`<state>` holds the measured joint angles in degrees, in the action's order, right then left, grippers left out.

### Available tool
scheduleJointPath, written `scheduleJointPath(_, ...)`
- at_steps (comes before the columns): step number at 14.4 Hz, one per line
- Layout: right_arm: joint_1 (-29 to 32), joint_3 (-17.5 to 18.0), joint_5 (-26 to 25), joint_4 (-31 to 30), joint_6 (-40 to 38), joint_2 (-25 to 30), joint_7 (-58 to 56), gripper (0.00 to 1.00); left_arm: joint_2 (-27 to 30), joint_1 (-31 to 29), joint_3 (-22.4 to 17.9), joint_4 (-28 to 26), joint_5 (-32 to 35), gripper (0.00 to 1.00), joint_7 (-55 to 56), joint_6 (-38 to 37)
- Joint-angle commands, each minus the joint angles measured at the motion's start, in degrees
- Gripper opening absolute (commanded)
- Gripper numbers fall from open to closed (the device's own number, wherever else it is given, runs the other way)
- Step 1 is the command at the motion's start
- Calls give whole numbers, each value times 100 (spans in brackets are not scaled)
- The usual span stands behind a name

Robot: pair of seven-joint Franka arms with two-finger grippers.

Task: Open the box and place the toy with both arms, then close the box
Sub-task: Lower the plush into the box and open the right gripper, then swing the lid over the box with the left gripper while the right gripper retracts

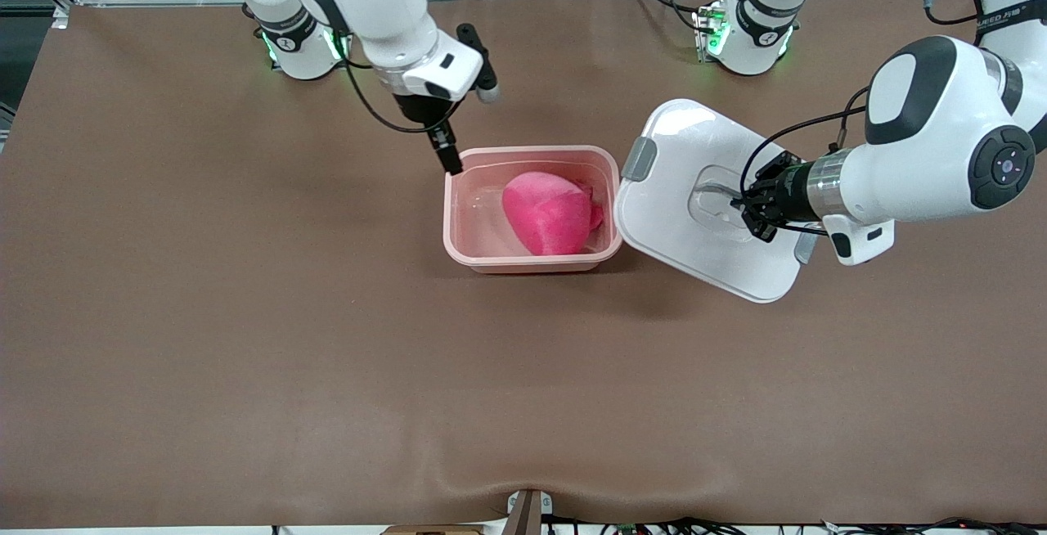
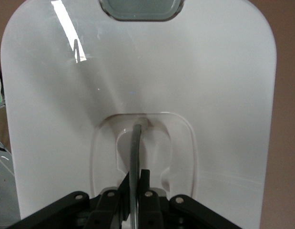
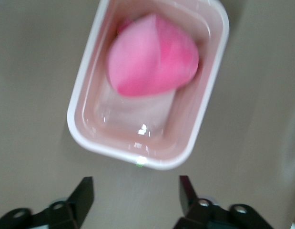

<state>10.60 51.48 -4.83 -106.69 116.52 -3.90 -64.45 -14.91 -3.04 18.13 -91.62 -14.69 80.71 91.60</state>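
Sitting in the open pink box [image 1: 532, 209] at mid-table, the toy [image 1: 550, 213] is placed, so closing is what remains: the left gripper [image 1: 751, 208], clenched on the handle of the lid [image 1: 703, 200] tilted beside the box toward the left arm's end, should level and centre it before lowering. The right gripper [image 1: 450, 160] hangs over the box's rim with jaws spread and empty, and ought to clear away first. Only the left wrist view shows fingers [image 2: 145, 179] pinching the handle bar, while the right wrist view shows bare box floor beside the toy.
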Motion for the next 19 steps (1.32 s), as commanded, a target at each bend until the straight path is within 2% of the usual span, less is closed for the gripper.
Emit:
scheduleJointPath(1,162,-539,323,-1,-549,512,29,100,-38,14,16,136,-96,0,-56,-142)
scheduleJointPath(4,197,-1235,317,-10,-999,715,72,100,-55,58,24,127,-96,0,-21,-142)
scheduleJointPath(6,206,-1683,237,7,-991,707,142,100,-73,145,42,145,-96,0,58,-134)
scheduleJointPath(10,153,-2588,263,7,-877,698,1188,100,-135,365,33,171,-69,0,295,-81)
scheduleJointPath(12,162,-2879,298,138,-763,698,1599,100,-196,671,68,180,403,0,488,-81)
scheduleJointPath(15,136,-3327,325,498,-1148,602,2083,100,-415,1409,68,188,1238,0,901,-81)
scheduleJointPath(16,136,-3407,325,639,-1227,567,2346,100,-494,1524,68,206,1301,0,1068,-81)
scheduleJointPath(19,180,-3565,316,824,-1395,514,2988,100,-881,1893,77,750,1276,0,1936,-37)
